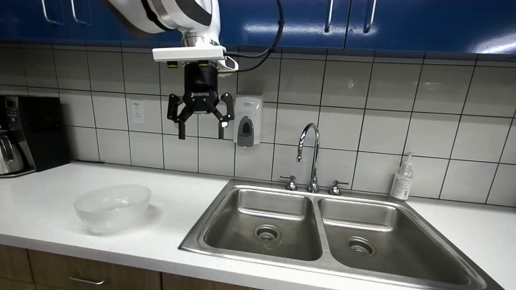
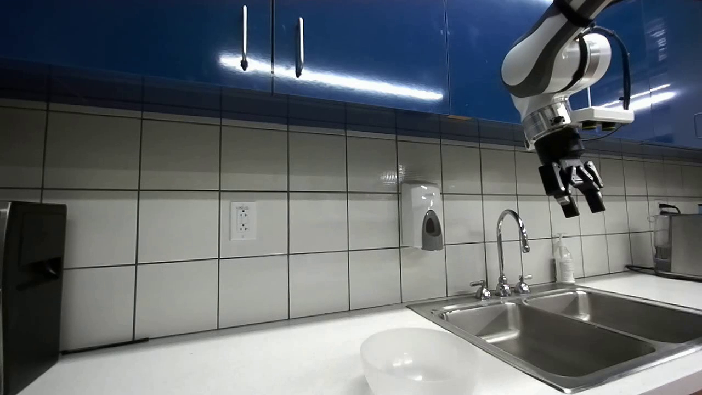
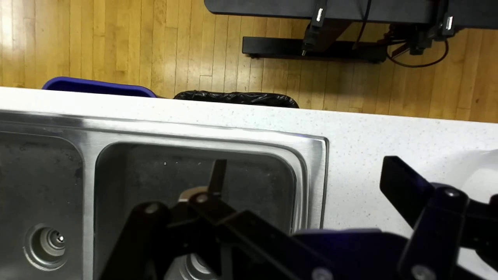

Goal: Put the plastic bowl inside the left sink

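Note:
The plastic bowl [image 1: 113,207] is translucent whitish and stands upright on the white counter, left of the double sink. It also shows in an exterior view [image 2: 417,362], cut off at the bottom, and partly at the right edge of the wrist view [image 3: 484,184]. The left sink [image 1: 242,237] is the steel basin nearer the bowl; it also shows in an exterior view [image 2: 554,334] and in the wrist view [image 3: 256,182], partly behind a finger. My gripper [image 1: 201,135] is open and empty, high above the counter, also seen in an exterior view [image 2: 583,209] and the wrist view [image 3: 304,162].
The right basin [image 1: 387,241] adjoins the left sink. A tall faucet [image 1: 316,157] with two handles stands behind them. A wall soap dispenser [image 1: 247,121] and a soap bottle [image 1: 402,179] are at the back. A coffee maker [image 1: 36,133] stands far left. Blue cabinets [image 1: 282,24] hang above.

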Tool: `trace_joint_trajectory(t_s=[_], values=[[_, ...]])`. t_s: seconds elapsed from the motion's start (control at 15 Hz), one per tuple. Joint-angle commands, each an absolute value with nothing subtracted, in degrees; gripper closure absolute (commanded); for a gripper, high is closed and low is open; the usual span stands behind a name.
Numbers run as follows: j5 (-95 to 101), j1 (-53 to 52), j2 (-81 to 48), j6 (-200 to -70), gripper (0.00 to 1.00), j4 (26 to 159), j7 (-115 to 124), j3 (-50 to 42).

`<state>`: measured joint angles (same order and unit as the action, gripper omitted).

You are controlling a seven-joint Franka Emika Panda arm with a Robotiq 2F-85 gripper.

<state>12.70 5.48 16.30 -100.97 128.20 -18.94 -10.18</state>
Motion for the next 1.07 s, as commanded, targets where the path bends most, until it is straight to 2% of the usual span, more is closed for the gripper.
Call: trace_joint_trajectory(t_s=[0.0, 0.67, 1.0], values=[[13.3, 5.4, 21.1, -104.0, 0.00, 134.8, -18.4, -9.3], [11.8, 1.6, 32.4, -108.6, 0.00, 152.1, -17.6, -5.6], [4.8, -5.0, 35.1, -108.4, 0.00, 153.4, -16.9, -2.0]])
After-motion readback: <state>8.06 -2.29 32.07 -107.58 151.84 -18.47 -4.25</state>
